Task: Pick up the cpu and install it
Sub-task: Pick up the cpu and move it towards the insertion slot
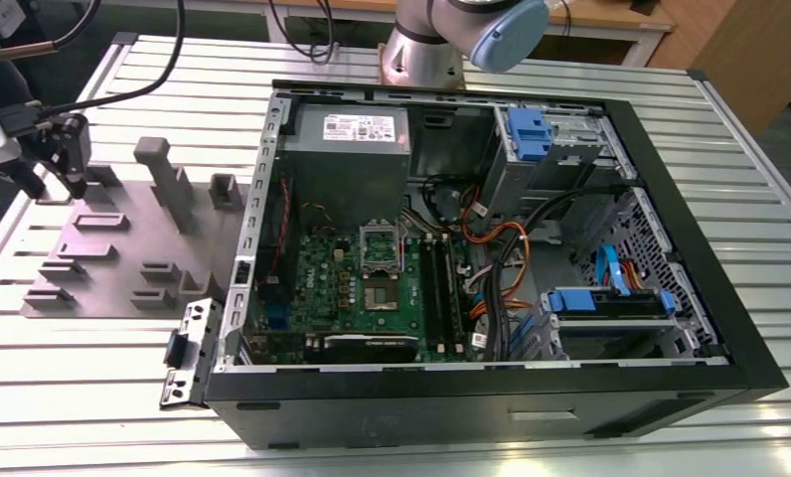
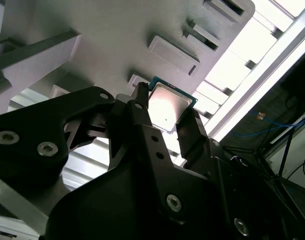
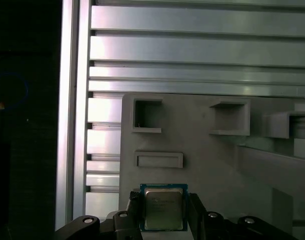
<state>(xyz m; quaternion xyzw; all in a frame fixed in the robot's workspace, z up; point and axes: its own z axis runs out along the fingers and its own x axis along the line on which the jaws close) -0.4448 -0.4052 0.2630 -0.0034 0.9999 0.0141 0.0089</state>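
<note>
The cpu [image 3: 163, 209] is a small square chip with a silver-grey metal top and a thin rim. It sits between the two black fingers of my gripper [image 3: 164, 212], which press against its opposite edges. The second wrist view shows the same cpu [image 2: 168, 106] from above, at another angle, held in the gripper [image 2: 167, 119] over the grey fixture plate [image 2: 117, 35]. In the exterior view the gripper [image 1: 54, 187] is at the far left, over the back corner of the fixture plate [image 1: 117, 283] and well away from the open computer case [image 1: 661, 199]. The motherboard's socket [image 1: 377, 270] lies inside the case.
The fixture plate carries several raised holders and posts [image 1: 168, 179]. The case holds a grey power supply [image 1: 347, 134], blue drive brackets [image 1: 608, 301] and bundles of cables [image 1: 495, 248]. Everything rests on a slatted aluminium table [image 1: 90, 397]. The arm's base [image 1: 429, 50] stands behind the case.
</note>
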